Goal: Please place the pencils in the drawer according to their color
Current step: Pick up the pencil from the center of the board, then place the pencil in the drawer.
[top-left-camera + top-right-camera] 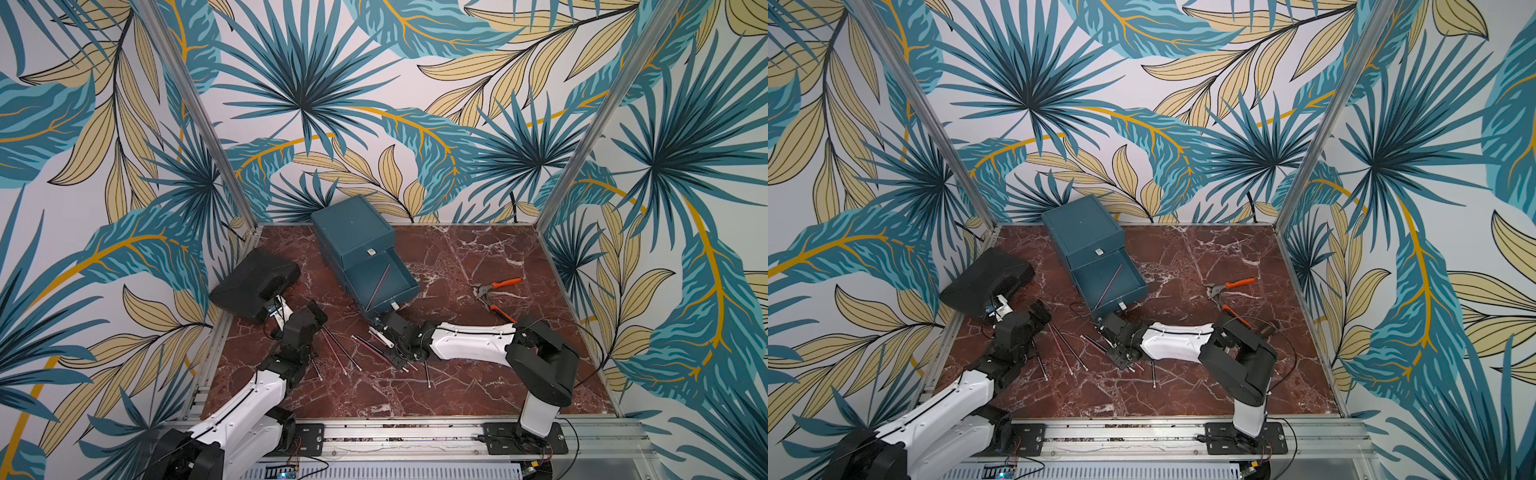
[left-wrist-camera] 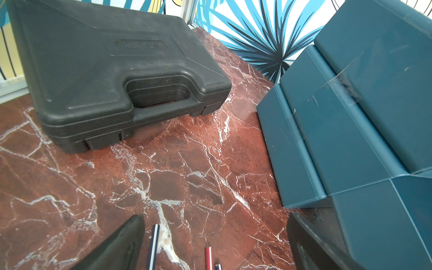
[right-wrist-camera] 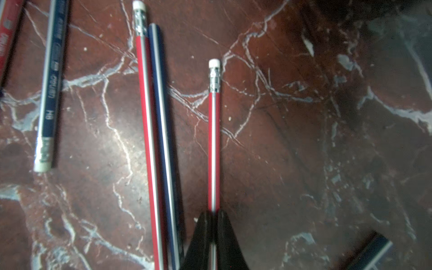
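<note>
Red-brown marble tabletop (image 1: 457,395), leaf-print walls (image 1: 374,83). Teal drawer chest (image 1: 353,232) upper centre, one drawer out; pencils (image 1: 342,349) scattered below. Right wrist view alone shows the right gripper (image 3: 214,216) clamping a red-striped pencil (image 3: 214,140); left gripper (image 2: 216,217) gapes.

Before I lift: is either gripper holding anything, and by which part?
Right gripper is shut on a red pencil, pinching its shaft well away from the eraser end. Left gripper is open, holding nothing.

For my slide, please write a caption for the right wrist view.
Right gripper shut on a red pencil, other pencils beside it on the marble table.
</note>
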{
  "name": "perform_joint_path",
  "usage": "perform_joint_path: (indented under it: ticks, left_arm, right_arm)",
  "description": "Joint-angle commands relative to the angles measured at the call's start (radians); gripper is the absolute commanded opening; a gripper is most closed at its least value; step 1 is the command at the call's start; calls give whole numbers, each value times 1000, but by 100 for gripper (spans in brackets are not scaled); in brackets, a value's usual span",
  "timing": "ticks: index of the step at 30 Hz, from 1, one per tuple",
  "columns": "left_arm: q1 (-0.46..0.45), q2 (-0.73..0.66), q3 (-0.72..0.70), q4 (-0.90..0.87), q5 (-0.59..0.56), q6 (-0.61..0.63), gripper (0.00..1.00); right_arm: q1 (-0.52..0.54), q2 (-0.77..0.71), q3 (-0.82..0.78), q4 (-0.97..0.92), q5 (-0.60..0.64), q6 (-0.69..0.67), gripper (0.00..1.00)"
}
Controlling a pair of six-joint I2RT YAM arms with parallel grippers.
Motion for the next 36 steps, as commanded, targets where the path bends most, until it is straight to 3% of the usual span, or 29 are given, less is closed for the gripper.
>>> perform_joint_path:
  ticks: [1,23,30,36]
  left_arm:
    - [8,-1,-8,20,2,-1,100]
    - [9,0,-8,21,5,-3,100]
    - [9,-1,-3,23,6,4,100]
    - [9,1,7,22,11,20,100]
  right_arm:
    - [3,-58,-24,-57,25,-2,0]
    - [3,-417,-157,-283,-59,33,0]
    - [3,-516,-129,-282,-70,54,0]
    - [2,-534,-33,-276,-7,124,0]
